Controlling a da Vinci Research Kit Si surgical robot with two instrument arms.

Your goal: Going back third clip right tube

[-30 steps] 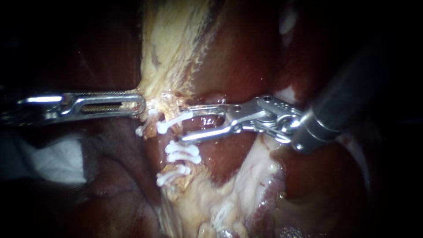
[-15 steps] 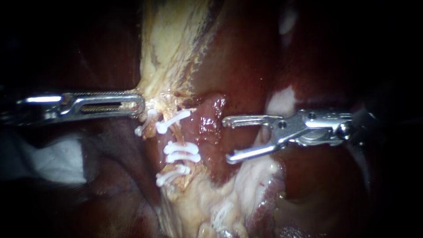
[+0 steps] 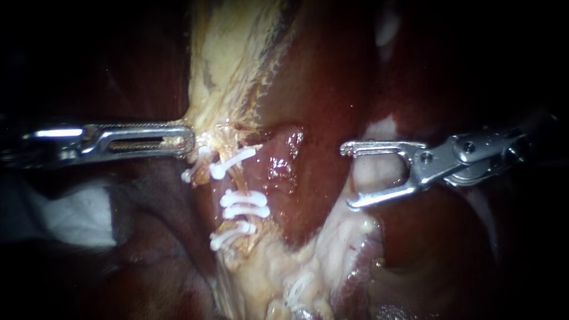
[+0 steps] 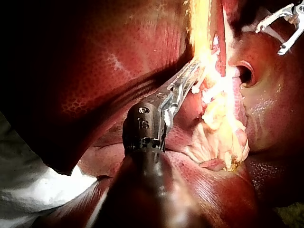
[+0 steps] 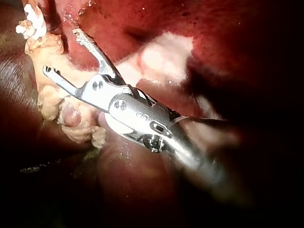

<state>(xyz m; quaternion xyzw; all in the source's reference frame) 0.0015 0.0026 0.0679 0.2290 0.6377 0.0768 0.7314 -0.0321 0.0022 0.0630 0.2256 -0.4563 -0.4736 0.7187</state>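
Room lay open over bare liver [image 3: 323,89] between the right instrument [image 3: 348,176] and the white clips [image 3: 245,205], which sat in a row along pale tissue [image 3: 228,59]. Its jaws stood wide apart, empty, well clear of them. The left instrument [image 3: 189,140] had its jaws closed on that pale tissue's edge, just beside the top clip.

- My left instrument [image 3: 188,141] ended in long, flat, bright steel jaws, with a narrow slot down the middle and fine teeth along the edges.
- Behind them sat a dark round collar [image 4: 144,128] with a small screw head.
- My right instrument [image 3: 347,176] carried thin silver jaws with hooked tips, round rivets [image 3: 424,157] and a polished jointed wrist [image 5: 142,121].
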